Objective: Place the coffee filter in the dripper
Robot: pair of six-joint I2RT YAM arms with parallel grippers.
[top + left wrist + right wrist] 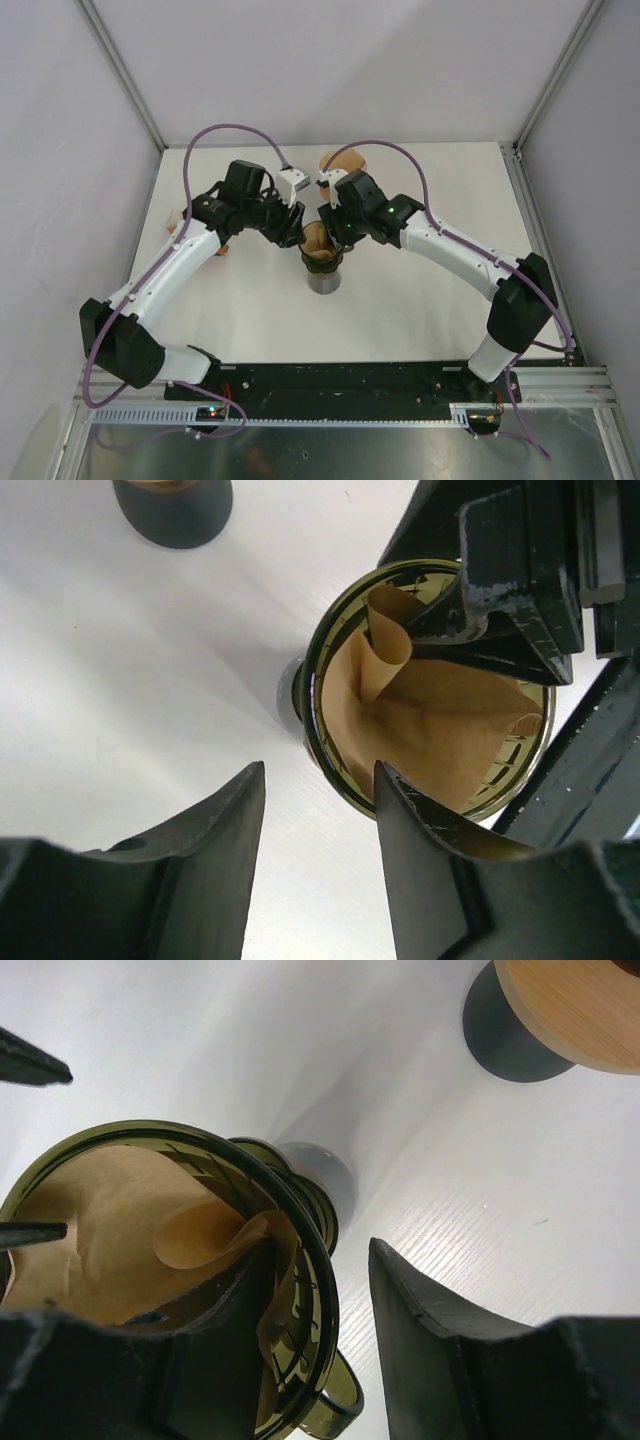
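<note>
Coffee filter (440,720) lies inside the dripper (312,730), a brown paper cone in the olive-tinted funnel, but it is not seated cleanly. One flap curls inward and stands up near the rim, and a crease runs down toward the centre. The dripper rests on a grey cylindrical base (322,1172) in the middle of the white table (150,680).

The right gripper (320,1258) straddles the rim with its jaws apart. One finger is down inside against the paper, and the other hangs outside the wall with table showing between it and the rim. It looks to be pressing the paper rather than pinching it. The left gripper (320,772) hovers just beside the near rim, jaws apart and empty.

The placing looks mostly done, and what remains is smoothing the paper. The inner finger should sweep lightly along the wall toward the curled flap, so the paper flattens against the ribs and neither tears nor bunches. The outer finger is best kept off the dripper, which appears only to rest on its base, so a sideways push could tip it. The left gripper could steady the opposite rim. The right gripper should then lift straight up, so the paper does not follow the finger out.

A dark-based container with a wooden lid (560,1010) stands well apart.
</note>
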